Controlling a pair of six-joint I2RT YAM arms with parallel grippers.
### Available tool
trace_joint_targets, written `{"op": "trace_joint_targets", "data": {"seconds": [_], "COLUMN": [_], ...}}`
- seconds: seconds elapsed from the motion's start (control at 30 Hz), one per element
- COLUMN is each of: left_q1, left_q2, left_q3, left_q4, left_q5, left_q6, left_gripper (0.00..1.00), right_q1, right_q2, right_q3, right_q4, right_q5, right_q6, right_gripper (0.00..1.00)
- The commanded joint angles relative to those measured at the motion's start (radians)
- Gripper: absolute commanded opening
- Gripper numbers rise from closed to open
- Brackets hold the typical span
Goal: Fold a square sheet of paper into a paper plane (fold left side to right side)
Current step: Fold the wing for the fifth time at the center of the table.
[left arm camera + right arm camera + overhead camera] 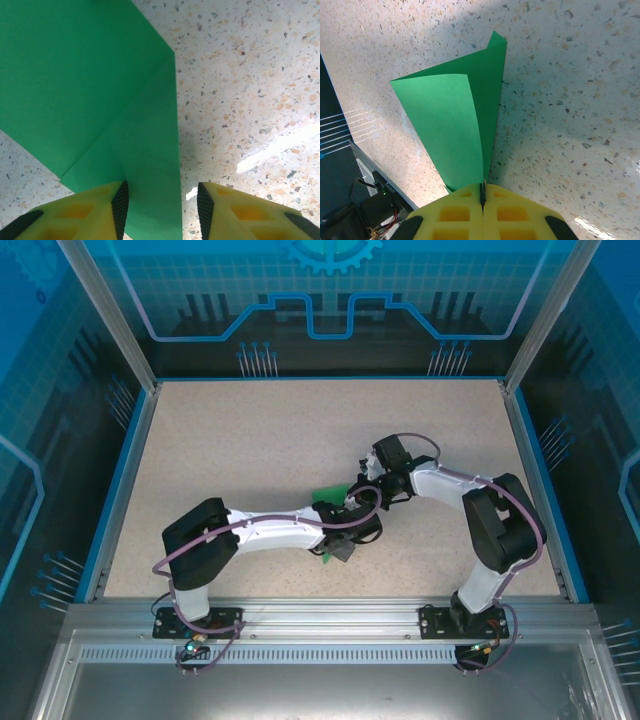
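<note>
The square sheet of paper (90, 90) is bright green, folded, with a diagonal crease, and lies on the speckled table. My left gripper (162, 192) is open and low over it. Its left finger (120, 202) is above the paper and its right finger (205, 205) above bare table, so the paper's straight right edge runs between them. My right gripper (482, 189) is shut on the paper (455, 125), pinching one edge, and a flap curves up from the jaws. From above, both grippers (342, 540) (362, 498) meet at mid-table over the paper (330, 492).
The table (250, 440) has a blue raised rim (120, 490) on its sides and dark, blue-patterned walls beyond. An aluminium rail (320, 615) carries both arm bases at the near edge. The two forearms cross the near half of the table.
</note>
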Motion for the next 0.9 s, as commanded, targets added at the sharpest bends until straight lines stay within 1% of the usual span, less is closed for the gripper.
{"op": "trace_joint_targets", "data": {"seconds": [0.0, 0.23, 0.43, 0.5, 0.57, 0.63, 0.7, 0.8, 0.87], "left_q1": [-0.008, -0.008, -0.008, -0.007, -0.003, 0.005, 0.018, 0.051, 0.077], "left_q2": [0.018, 0.020, -0.004, -0.016, -0.030, -0.047, -0.070, -0.123, -0.158], "left_q3": [0.020, 0.008, -0.005, -0.013, -0.023, -0.037, -0.060, -0.106, -0.142], "left_q4": [-0.024, -0.008, 0.018, 0.032, 0.046, 0.068, 0.100, 0.178, 0.238], "left_q5": [-0.028, -0.015, 0.005, 0.017, 0.030, 0.054, 0.084, 0.161, 0.228], "left_q6": [-0.014, -0.019, -0.018, -0.018, -0.019, -0.024, -0.028, -0.041, -0.049], "left_gripper": [0.38, 0.20, 0.10, 0.08, 0.07, 0.05, 0.05, 0.05, 0.05], "right_q1": [0.019, 0.019, 0.019, 0.017, 0.008, -0.009, -0.030, -0.077, -0.111], "right_q2": [0.017, 0.022, 0.013, 0.001, -0.025, -0.079, -0.134, -0.228, -0.285], "right_q3": [0.027, 0.037, 0.057, 0.070, 0.081, 0.086, 0.082, 0.064, 0.034], "right_q4": [-0.029, -0.041, -0.058, -0.070, -0.076, -0.078, -0.081, -0.099, -0.103], "right_q5": [-0.002, 0.000, 0.002, 0.011, 0.022, 0.052, 0.080, 0.123, 0.141], "right_q6": [0.000, -0.016, -0.042, -0.057, -0.074, -0.087, -0.101, -0.120, -0.133], "right_gripper": [0.00, 0.00, 0.00, 0.08, 0.20, 0.35, 0.48, 0.62, 0.69]}}
